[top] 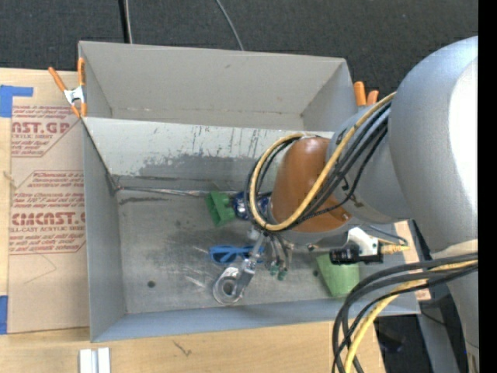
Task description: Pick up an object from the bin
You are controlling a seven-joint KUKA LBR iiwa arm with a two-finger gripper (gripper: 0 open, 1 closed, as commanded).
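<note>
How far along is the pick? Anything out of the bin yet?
Done: the gripper is down at the bin floor, beside a blue piece and a silver ring-ended piece. In hand: nothing I can see lifted; both lie on the floor, as does the green block. Left: the grasp and the lift out.

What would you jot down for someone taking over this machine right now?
Claw: down low in the bin, front middle; whether it grips anything cannot be told.
Things: blue piece just left of the claw; silvery ring-ended piece in front of it, reaching up to the claw; green block further back; green piece at the right.
Done: the arm has reached in.
Left: nothing lifted yet; grasp one thing and raise it out.
</note>
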